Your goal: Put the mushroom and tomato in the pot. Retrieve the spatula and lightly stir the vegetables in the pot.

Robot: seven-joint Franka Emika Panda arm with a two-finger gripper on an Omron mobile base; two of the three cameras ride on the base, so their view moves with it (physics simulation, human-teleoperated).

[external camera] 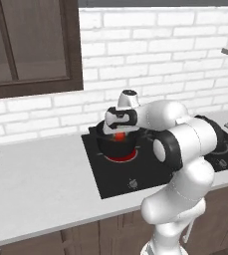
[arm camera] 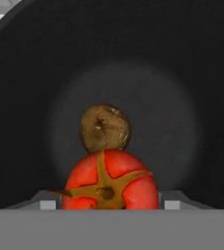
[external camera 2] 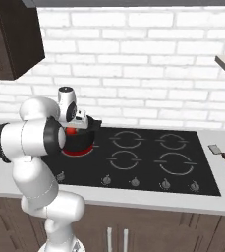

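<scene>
The gripper [arm camera: 106, 205] is hanging directly over the pot [external camera: 116, 144], its fingers clamped on the red tomato [arm camera: 111, 180], which is sitting between them above the pot's dark inside. Deeper in the pot, the brown mushroom [arm camera: 105, 128] is lying on the bottom just past the tomato. Farthest off, the spatula [external camera 2: 223, 156] is resting on the counter [external camera 2: 222, 147] beside the cooktop's [external camera 2: 148, 157] right edge, well apart from the pot.

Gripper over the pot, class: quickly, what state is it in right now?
Gripper: closed on the tomato, held above the pot.
</scene>
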